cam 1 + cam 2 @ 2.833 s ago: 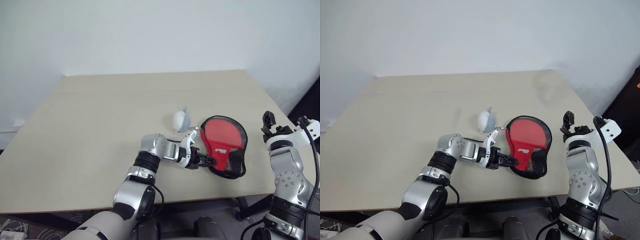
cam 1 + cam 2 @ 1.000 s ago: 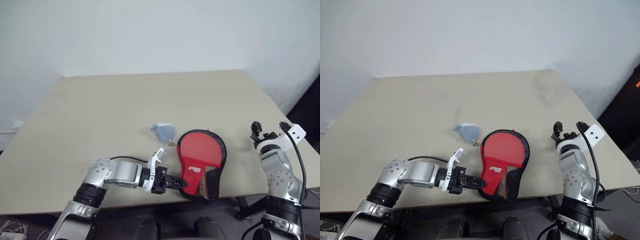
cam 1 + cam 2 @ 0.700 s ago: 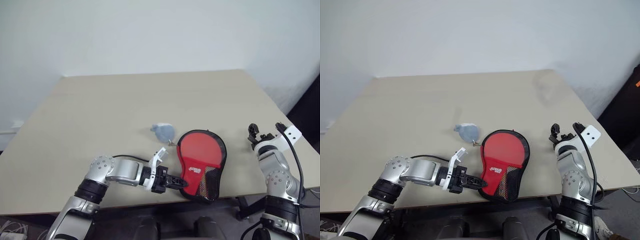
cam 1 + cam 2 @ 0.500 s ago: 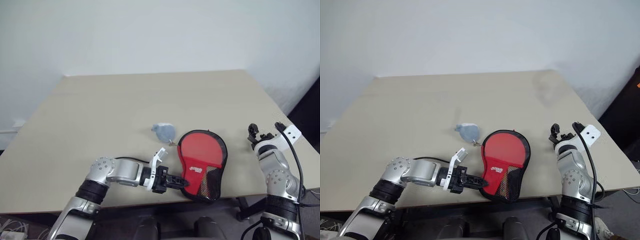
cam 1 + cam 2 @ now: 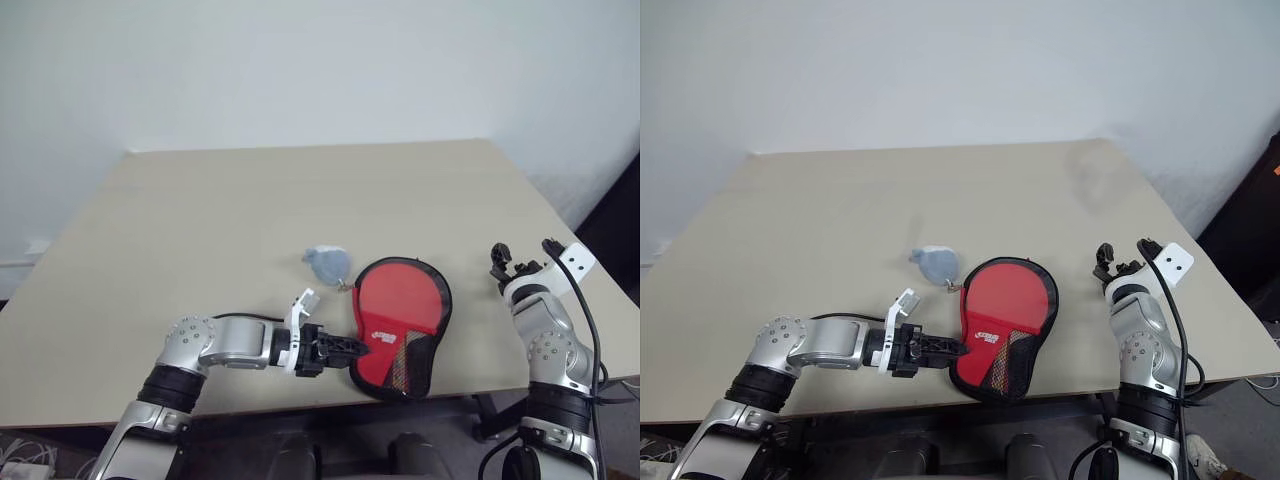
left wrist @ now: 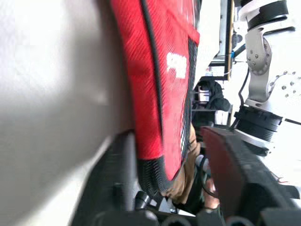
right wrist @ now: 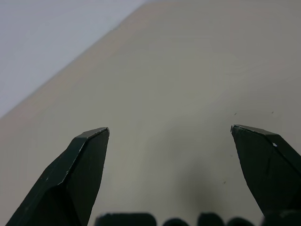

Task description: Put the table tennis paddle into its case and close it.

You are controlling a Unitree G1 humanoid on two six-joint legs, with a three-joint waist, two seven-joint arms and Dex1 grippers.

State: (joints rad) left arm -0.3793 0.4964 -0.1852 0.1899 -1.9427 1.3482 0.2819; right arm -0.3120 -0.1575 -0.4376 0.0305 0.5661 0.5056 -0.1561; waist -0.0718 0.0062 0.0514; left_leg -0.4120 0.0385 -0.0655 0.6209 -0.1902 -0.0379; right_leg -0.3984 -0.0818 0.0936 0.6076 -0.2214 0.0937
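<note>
The case (image 5: pixel 402 318) lies flat near the table's front edge: a paddle-shaped cover with a red panel, white logo and black mesh part. I cannot make out the table tennis paddle apart from the case. My left gripper (image 5: pixel 353 346) reaches in level from the left at the case's lower left rim. In the left wrist view its fingers (image 6: pixel 225 165) stand apart with the case's rim (image 6: pixel 155 94) between them and a gap on one side. My right gripper (image 5: pixel 522 251) hovers open over the table's right edge, apart from the case, with nothing between its fingertips (image 7: pixel 89 155).
A small grey-blue soft lump (image 5: pixel 327 262) lies just behind and left of the case, joined to it by a short tag. The beige table (image 5: pixel 200 220) stretches bare to the back and left. The case's lower end sits at the front edge.
Earlier the left gripper, shut on the case's rim, dragged the case toward the front edge. In the last half second its fingers have parted. The right gripper has stayed open.
</note>
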